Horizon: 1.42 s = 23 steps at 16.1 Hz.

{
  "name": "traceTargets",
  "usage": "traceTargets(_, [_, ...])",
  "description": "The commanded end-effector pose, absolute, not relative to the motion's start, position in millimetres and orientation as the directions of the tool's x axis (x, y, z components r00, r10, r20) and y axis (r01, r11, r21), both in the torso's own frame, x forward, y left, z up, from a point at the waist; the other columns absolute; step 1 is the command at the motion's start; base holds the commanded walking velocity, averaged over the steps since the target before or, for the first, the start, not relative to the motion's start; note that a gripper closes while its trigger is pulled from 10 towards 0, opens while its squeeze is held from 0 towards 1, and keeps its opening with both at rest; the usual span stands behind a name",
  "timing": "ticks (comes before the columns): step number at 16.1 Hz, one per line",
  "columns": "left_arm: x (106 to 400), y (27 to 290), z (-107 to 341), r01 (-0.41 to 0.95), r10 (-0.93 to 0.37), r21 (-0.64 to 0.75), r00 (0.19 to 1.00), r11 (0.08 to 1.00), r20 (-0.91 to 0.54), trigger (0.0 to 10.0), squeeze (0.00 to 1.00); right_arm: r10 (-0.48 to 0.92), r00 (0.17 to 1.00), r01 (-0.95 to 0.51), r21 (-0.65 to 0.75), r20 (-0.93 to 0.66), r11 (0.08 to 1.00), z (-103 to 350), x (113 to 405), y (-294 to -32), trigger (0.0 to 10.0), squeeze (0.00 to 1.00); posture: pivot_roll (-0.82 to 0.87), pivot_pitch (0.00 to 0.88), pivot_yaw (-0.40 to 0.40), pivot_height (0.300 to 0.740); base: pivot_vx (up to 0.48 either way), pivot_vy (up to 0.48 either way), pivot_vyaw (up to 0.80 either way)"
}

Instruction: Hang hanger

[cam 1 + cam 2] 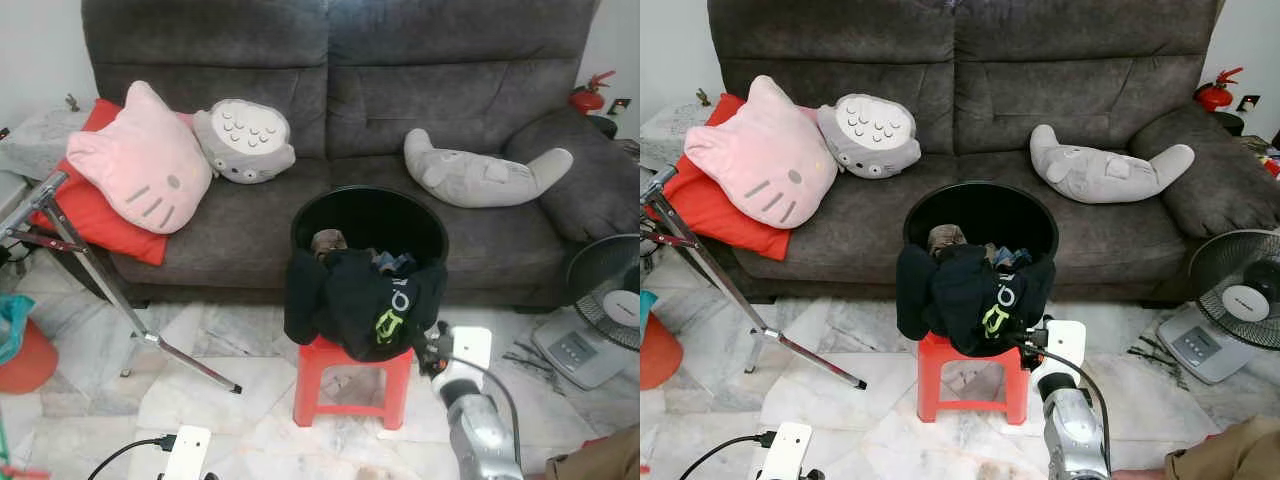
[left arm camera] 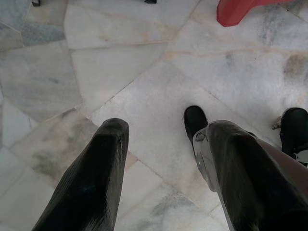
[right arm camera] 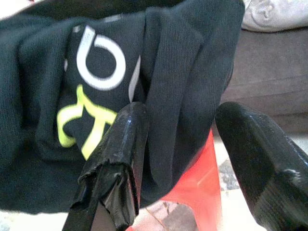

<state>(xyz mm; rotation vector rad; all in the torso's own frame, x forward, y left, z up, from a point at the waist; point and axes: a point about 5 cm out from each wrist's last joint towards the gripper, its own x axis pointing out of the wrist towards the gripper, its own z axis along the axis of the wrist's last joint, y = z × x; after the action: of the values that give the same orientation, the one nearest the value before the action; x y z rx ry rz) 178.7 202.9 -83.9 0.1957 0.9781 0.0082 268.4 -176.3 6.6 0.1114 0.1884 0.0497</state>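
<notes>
A black basket [image 1: 301, 216] stands on a red stool [image 1: 352, 385] in front of the sofa. A black garment [image 1: 360, 300] with white and yellow-green print hangs over the basket's front rim, and more clothes lie inside. My right gripper [image 3: 180, 115] is open right at the garment's lower right edge, its fingers [image 3: 120, 144] spread on either side of a hanging fold. In the eye views that arm [image 1: 470, 420] reaches up from the lower right. My left gripper [image 2: 168, 127] hangs open over the marble floor, holding nothing.
A grey sofa [image 1: 350, 90] carries a pink cat pillow [image 1: 140, 160], a grey round pillow [image 1: 245, 140] and a grey plush [image 1: 480, 170]. Slanted metal rack legs [image 1: 120, 300] stand at the left, an orange bucket [image 1: 25, 360] beyond them. A floor fan [image 1: 605, 300] stands at the right.
</notes>
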Motion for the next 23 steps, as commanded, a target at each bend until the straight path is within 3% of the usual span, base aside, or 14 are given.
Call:
traceTargets(1, [177, 203, -85, 0.092, 0.101, 0.181, 0.554, 0.979, -0.826, 10.0, 0.00, 0.050, 0.976, -0.023, 0.130, -0.211, 0.991, 4, 269, -178, 10.0, 0.00, -0.08, 0.000, 0.020, 0.740, 0.000, 0.000, 0.00])
traceTargets(7, [176, 202, -85, 0.096, 0.097, 0.179, 0.552, 0.979, -0.828, 10.0, 0.00, 0.145, 0.961, -0.103, 0.183, -0.236, 0.978, -2, 266, -166, 10.0, 0.00, -0.08, 0.000, 0.022, 0.740, 0.000, 0.000, 0.00])
traceTargets(23, [176, 202, -85, 0.101, 0.093, 0.177, 0.552, 0.979, -0.828, 10.0, 0.00, 0.132, 0.960, -0.086, 0.188, -0.249, 0.978, -4, 266, -166, 10.0, 0.00, -0.08, 0.000, 0.022, 0.740, 0.000, 0.000, 0.00])
